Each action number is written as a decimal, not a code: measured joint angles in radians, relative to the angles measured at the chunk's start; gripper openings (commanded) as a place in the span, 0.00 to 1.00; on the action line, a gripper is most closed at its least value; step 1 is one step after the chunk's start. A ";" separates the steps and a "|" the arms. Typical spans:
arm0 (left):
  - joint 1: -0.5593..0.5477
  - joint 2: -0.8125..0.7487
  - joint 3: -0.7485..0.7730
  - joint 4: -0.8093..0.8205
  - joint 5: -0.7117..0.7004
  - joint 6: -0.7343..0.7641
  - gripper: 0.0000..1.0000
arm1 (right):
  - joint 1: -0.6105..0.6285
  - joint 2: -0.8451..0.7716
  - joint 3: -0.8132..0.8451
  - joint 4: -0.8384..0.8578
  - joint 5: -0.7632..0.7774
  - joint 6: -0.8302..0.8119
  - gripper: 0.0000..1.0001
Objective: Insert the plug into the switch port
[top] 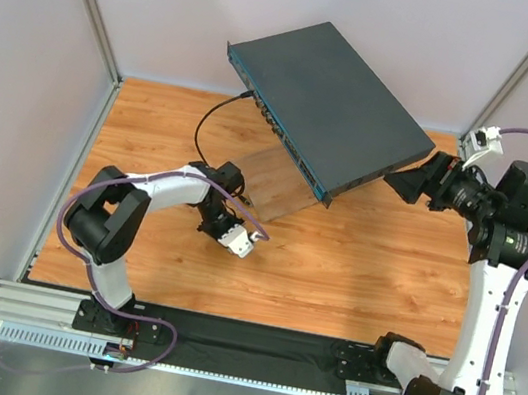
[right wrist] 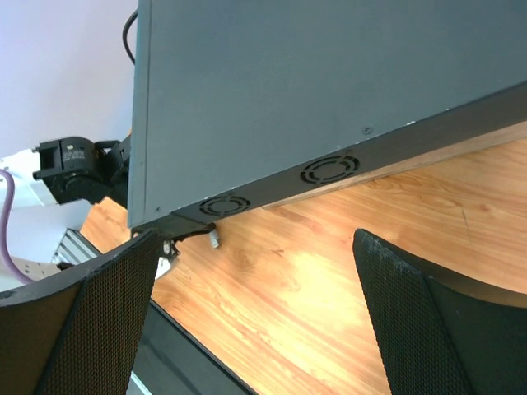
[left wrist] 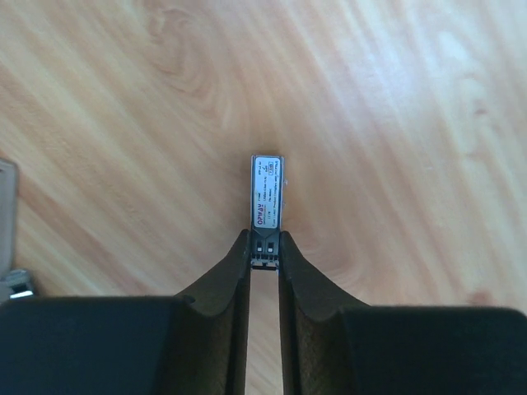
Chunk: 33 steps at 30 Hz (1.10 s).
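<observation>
The switch (top: 331,102) is a large flat dark grey box with a teal front edge (top: 276,124). It rests tilted, its front edge facing left. My left gripper (left wrist: 264,251) is shut on the black rear end of the plug (left wrist: 268,197), a small silver module with a white label, and holds it over the wooden table. In the top view this gripper (top: 214,213) sits left of and below the switch's front edge. My right gripper (right wrist: 255,321) is open and empty at the switch's right corner (top: 403,183). The switch's top (right wrist: 313,82) fills much of the right wrist view, where the plug (right wrist: 214,238) shows small.
A pale wooden board (top: 271,187) leans under the switch. A black cable (top: 207,115) runs from the switch's front edge down to the table. Grey walls close the back and sides. A black strip and a metal rail (top: 33,306) line the near edge.
</observation>
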 measured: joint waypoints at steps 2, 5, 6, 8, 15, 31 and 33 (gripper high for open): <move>0.000 -0.017 -0.001 -0.042 0.008 -0.018 0.10 | 0.000 -0.010 0.022 -0.029 -0.003 -0.032 1.00; -0.001 -0.096 -0.002 -0.107 0.047 -0.079 0.04 | 0.000 -0.029 0.061 -0.072 -0.010 -0.087 1.00; -0.002 -0.144 -0.002 -0.129 0.068 -0.113 0.02 | 0.000 -0.037 0.076 -0.086 -0.013 -0.110 1.00; -0.002 -0.256 0.005 -0.169 0.130 -0.214 0.00 | 0.008 -0.058 0.101 -0.113 -0.016 -0.163 1.00; -0.002 -0.555 0.098 -0.181 0.381 -0.680 0.00 | 0.156 -0.091 0.192 -0.233 -0.021 -0.355 0.97; 0.009 -0.797 -0.111 0.134 0.706 -1.576 0.00 | 1.369 -0.031 0.094 -0.171 0.486 -0.866 0.73; 0.013 -0.796 -0.138 0.145 0.724 -1.622 0.00 | 1.448 0.004 0.066 -0.145 0.546 -0.926 0.67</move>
